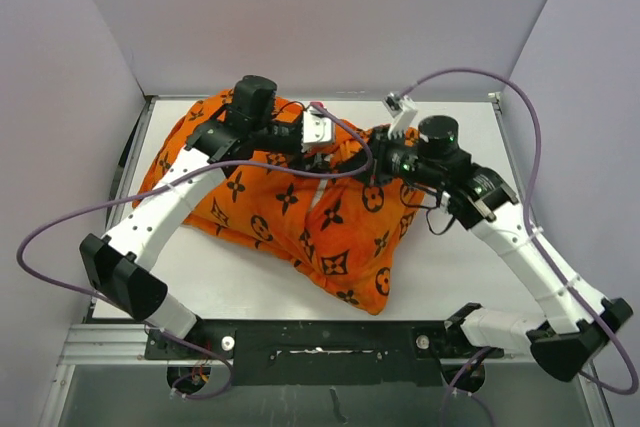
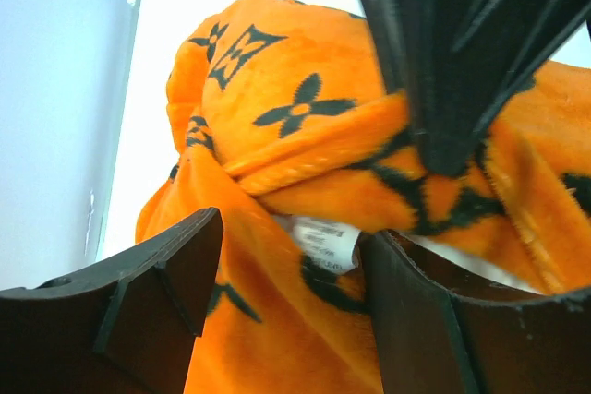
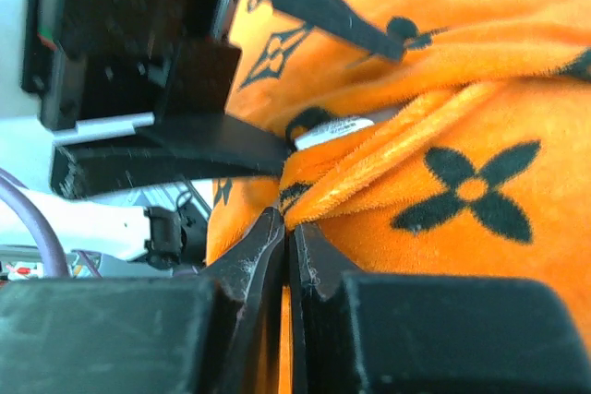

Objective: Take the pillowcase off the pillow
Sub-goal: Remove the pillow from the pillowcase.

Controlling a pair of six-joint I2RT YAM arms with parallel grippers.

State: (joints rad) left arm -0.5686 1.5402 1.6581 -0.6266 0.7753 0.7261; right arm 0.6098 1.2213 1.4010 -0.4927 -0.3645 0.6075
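The orange pillowcase (image 1: 300, 212) with black motifs lies bunched over the pillow in the middle of the table. Both grippers meet at its far upper edge. My right gripper (image 1: 362, 160) is shut on a folded hem of the pillowcase (image 3: 480, 182); its jaws (image 3: 291, 220) pinch the orange edge. My left gripper (image 1: 325, 155) is open, its fingers (image 2: 175, 269) straddling the fabric (image 2: 277, 108) just below a white label (image 2: 323, 242). The right gripper's dark fingers (image 2: 443, 71) show at the top of the left wrist view. The pillow shows only as a thin white sliver (image 2: 476, 263) under the fold.
The white table (image 1: 250, 287) is boxed in by pale walls (image 1: 320, 17) behind and at both sides. Purple cables (image 1: 520, 97) loop over each arm. The left gripper's body (image 3: 138, 71) hangs close above the right gripper's jaws. A black rail (image 1: 320, 339) runs along the near edge.
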